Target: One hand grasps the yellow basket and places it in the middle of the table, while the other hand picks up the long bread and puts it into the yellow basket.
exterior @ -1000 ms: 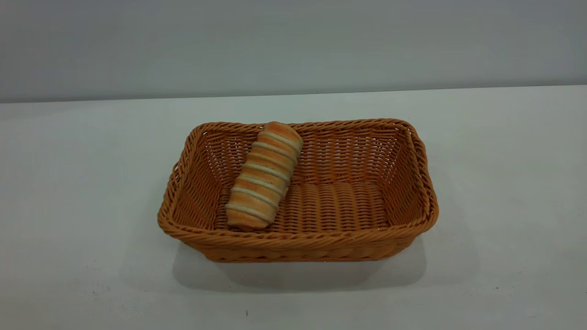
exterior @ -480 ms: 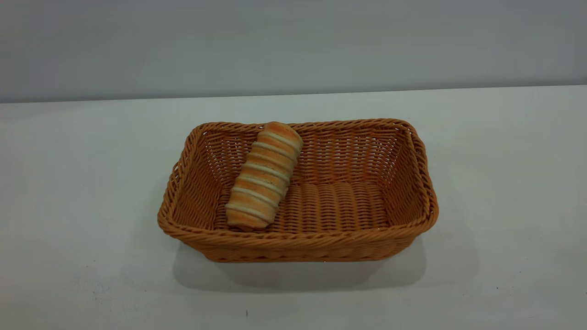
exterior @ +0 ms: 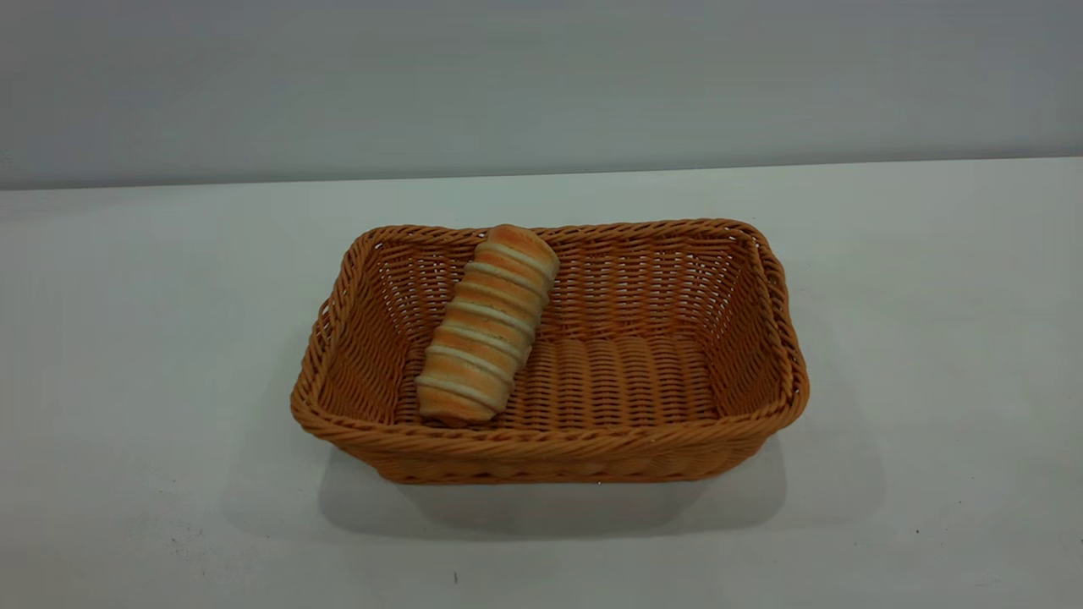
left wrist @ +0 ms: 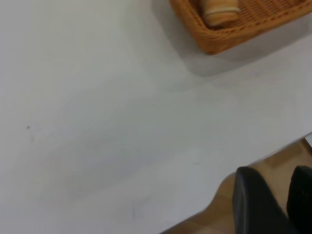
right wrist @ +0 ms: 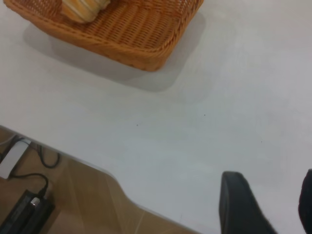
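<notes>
The yellow basket [exterior: 592,457] stands in the middle of the table [exterior: 127,338]. The long bread [exterior: 486,326] lies inside it at its left end, leaning on the back wall. Neither gripper shows in the exterior view. In the left wrist view the left gripper [left wrist: 273,171] hangs over the table's edge, far from the basket [left wrist: 234,39] and the bread [left wrist: 220,12], with a gap between its empty fingers. In the right wrist view the right gripper [right wrist: 270,176] is above the table near its edge, open and empty, away from the basket [right wrist: 122,44] and the bread [right wrist: 83,9].
A wooden floor [right wrist: 73,200] lies beyond the table's edge, with a black box and cables [right wrist: 27,209] on it. A grey wall [exterior: 541,85] runs behind the table.
</notes>
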Tool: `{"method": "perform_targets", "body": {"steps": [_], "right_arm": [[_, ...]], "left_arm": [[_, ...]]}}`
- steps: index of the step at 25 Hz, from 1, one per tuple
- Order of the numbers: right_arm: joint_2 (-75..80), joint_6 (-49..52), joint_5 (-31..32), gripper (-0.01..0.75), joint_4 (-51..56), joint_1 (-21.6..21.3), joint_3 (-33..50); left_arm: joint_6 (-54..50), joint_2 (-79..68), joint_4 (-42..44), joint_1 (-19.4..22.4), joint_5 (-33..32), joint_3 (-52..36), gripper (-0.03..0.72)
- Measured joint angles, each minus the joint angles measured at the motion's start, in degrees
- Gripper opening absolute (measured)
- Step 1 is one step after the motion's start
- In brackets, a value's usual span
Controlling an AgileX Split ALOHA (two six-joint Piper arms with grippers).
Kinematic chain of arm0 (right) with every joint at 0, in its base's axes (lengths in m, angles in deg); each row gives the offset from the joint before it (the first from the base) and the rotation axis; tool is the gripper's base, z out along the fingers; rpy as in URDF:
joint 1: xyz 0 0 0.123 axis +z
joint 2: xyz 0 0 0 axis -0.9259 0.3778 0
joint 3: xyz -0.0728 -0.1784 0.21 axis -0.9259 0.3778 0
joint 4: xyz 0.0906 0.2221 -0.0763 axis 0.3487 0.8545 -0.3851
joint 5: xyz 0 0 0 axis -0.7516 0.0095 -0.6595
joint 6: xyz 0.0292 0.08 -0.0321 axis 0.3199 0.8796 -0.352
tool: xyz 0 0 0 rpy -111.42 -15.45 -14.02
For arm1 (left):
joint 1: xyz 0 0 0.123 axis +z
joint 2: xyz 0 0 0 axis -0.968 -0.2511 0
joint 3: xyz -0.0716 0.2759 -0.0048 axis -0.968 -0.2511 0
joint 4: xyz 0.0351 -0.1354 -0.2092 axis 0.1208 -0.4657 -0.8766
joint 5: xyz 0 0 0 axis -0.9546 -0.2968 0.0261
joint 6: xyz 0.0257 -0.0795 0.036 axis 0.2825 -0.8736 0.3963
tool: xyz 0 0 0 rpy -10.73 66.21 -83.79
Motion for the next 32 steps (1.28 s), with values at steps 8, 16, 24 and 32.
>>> {"method": "perform_targets", "body": {"steps": [8,16,24,32], "right_arm": [[-0.20,0.00,0.00,0.345,0.00,-9.49,0.00],[-3.78,0.12,0.01,0.345,0.00,-17.79,0.06],[-3.77,0.12,0.01,0.345,0.00,-18.40,0.06],[-3.84,0.17,0.01,0.345,0.00,-18.44,0.06]], "left_arm": [[0.00,0.47,0.00,14.75,0.00,0.00,0.235],[0.00,3.32,0.00,18.99,0.04,0.00,0.235],[-0.06,3.32,0.00,18.99,0.04,0.00,0.235],[-0.06,3.32,0.00,18.99,0.04,0.00,0.235]]}}
